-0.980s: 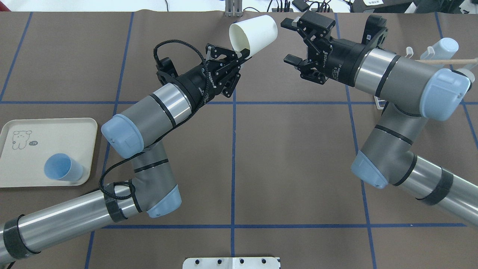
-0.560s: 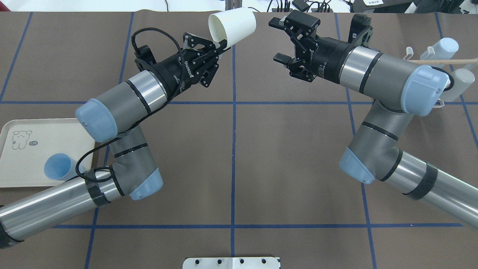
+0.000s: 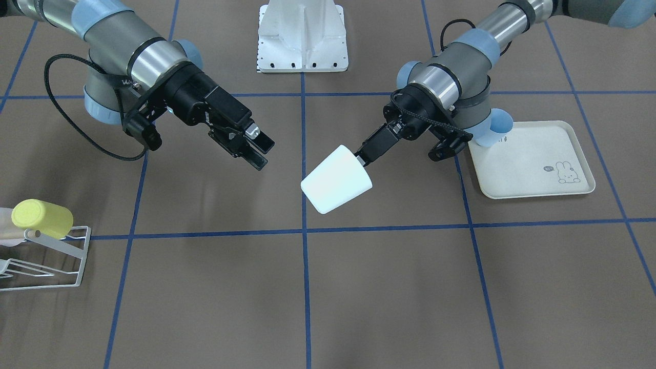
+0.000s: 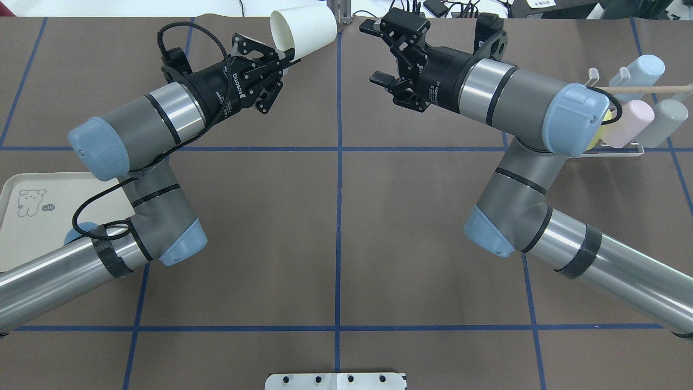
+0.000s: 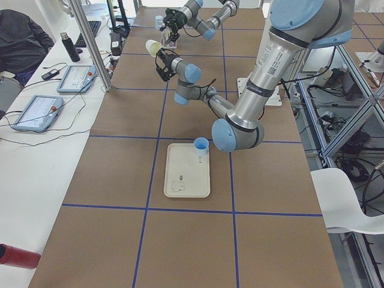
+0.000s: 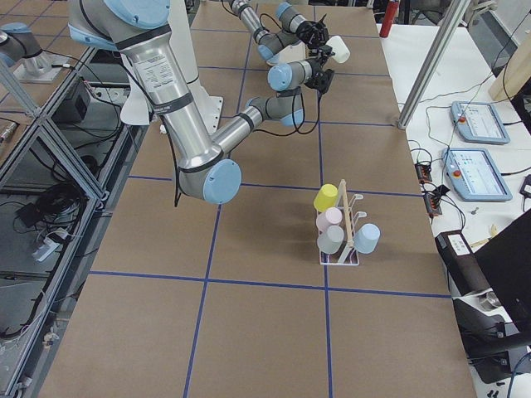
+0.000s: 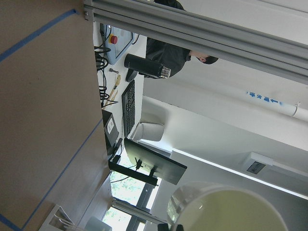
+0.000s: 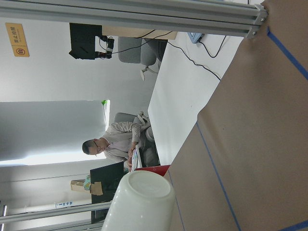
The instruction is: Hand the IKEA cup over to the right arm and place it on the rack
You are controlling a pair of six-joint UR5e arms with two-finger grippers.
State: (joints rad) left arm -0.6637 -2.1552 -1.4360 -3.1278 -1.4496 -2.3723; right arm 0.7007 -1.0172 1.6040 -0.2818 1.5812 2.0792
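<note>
Both arms have swung to the robot's left and toward the far edge of the counter (image 4: 335, 216) since a second ago, and the white cup (image 4: 303, 31) has ridden along with them. Right now the left arm (image 4: 135, 124) holds it in the air, clear of the surface, while the right arm (image 4: 520, 103) faces it across a gap. We see two kinds of trouble ahead. First, the rack (image 6: 344, 249) already carries four cups, so a free prong may be awkward to reach. Second, the cup hangs by its rim alone, the left tool (image 4: 287, 57) pinching one wall. A nudge from the right tool (image 4: 373, 52), whose jaws stand spread wide, could swivel it or knock it loose, and an early release would drop it. The right side view gives us the loaded rack whole, where the overhead half hides it behind the elbow. The right wrist view shows the cup's closed base pointing our way, and the front view confirms cup and right tool are still apart.
</note>
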